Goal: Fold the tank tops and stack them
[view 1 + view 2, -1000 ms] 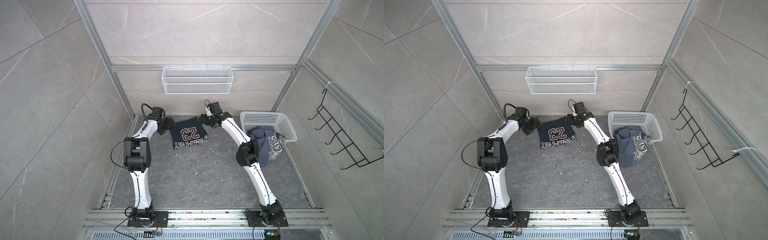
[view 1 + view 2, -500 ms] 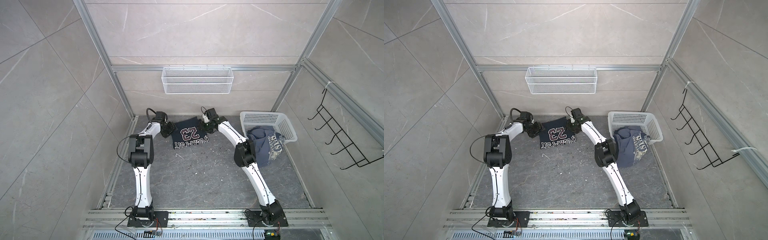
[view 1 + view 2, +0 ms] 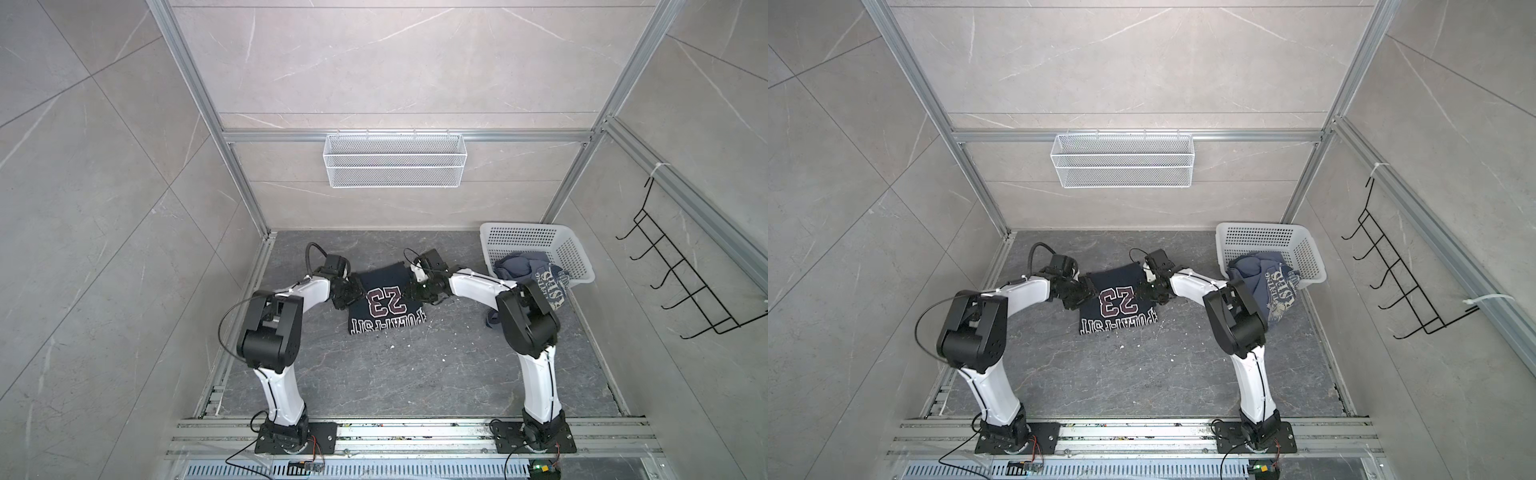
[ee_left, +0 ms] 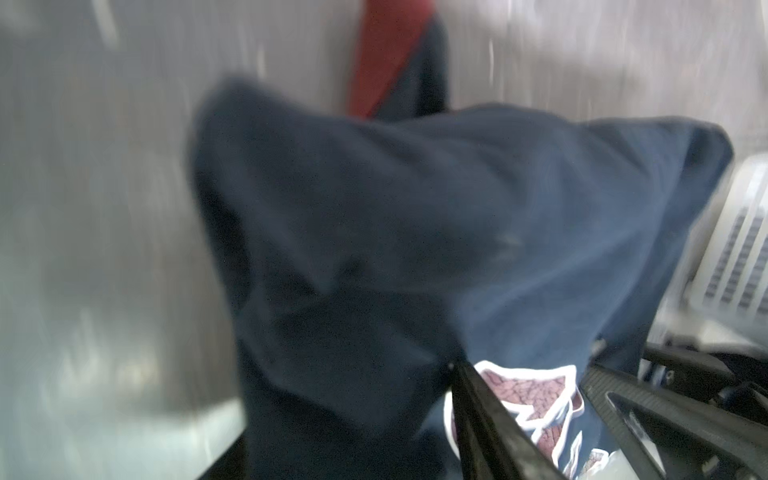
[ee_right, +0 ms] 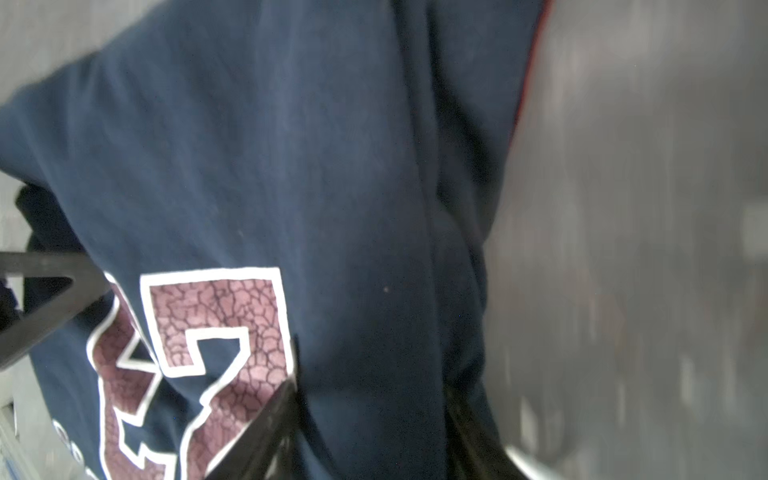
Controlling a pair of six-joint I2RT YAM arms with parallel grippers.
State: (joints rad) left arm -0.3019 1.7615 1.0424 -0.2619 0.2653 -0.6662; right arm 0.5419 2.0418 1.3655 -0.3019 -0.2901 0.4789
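Presumably mid-fold: dark navy cloth tank top with maroon "23" lay flat on grey stone desk, far centre. Right hand pinched one side edge. Left hand straddled opposite edge, grip unclear. Likely paired for square fold. Slate-blue lettered tank top hung over rim of white perforated plastic basket, unfolded.

This is a robotics lab test cell dressed as a laundry corner. A bare aluminium frame holds grey marble-look wall panels around a grey stone-look counter. Two white-and-black robot arms are bolted to a slotted metal rail at the front, with loose wiring trailing from their bases. The household props are a white wire-mesh basket, a black hook rack and a white perforated laundry basket holding a slate-blue tank top. A navy tank top lies on the counter.
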